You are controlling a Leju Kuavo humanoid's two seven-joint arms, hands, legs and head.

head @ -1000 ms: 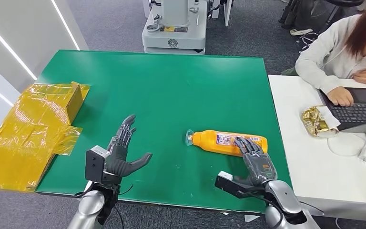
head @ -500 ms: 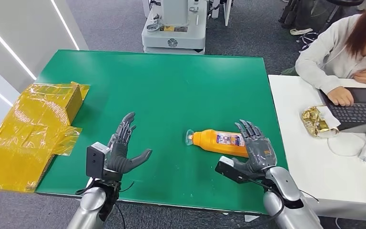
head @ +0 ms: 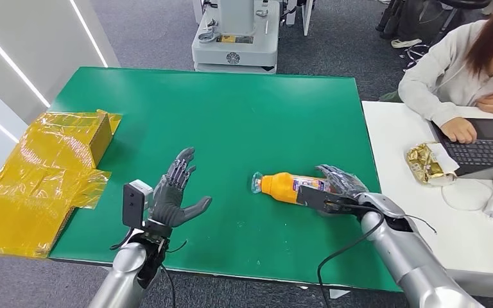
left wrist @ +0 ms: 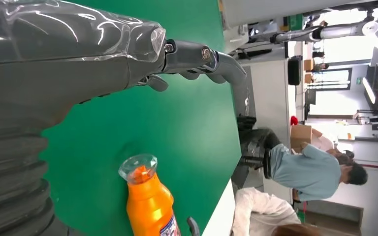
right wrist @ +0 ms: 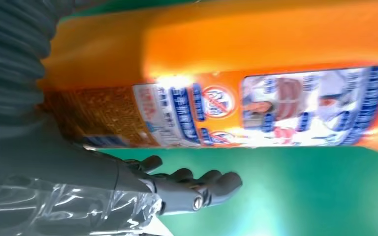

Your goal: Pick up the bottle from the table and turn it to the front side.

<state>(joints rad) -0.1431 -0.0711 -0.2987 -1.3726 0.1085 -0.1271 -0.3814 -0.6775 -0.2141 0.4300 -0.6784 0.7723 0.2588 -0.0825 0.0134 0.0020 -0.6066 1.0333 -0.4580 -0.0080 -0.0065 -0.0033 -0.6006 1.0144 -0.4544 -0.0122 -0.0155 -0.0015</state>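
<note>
Orange bottle (head: 290, 187) lying on its side on the green table (head: 231, 115), toward the near right part, clear cap pointing to the robot's left, base hidden under the right hand (head: 337, 186). Long axis running roughly left to right across the table, tilted slightly. Label with small print facing the right wrist camera, so probably the back side up; front not yet shown.

Right hand reaching over the base end, fingers draped over the far side of the body and the thumb on the near side. In the right wrist view the bottle (right wrist: 256, 78) close against the palm, dark fingers (right wrist: 197, 189) curled below it over green; the grip is not closed yet. Bottle apparently resting on the table, not lifted.

Left hand (head: 173, 196) well apart to the left of the cap, hovering above the table, fingers spread and holding nothing. In the left wrist view the cap end (left wrist: 139, 168) pointing toward that hand, green surface between them.

Right hand clearly the nearer one. Next move likely turns on wrapping across the short axis, lifting, then rolling about the long axis.

Cardboard box covered in yellow tape (head: 38, 173) at the left edge. Person (head: 462, 70) at a laptop (head: 488, 144) on the white table beside.
</note>
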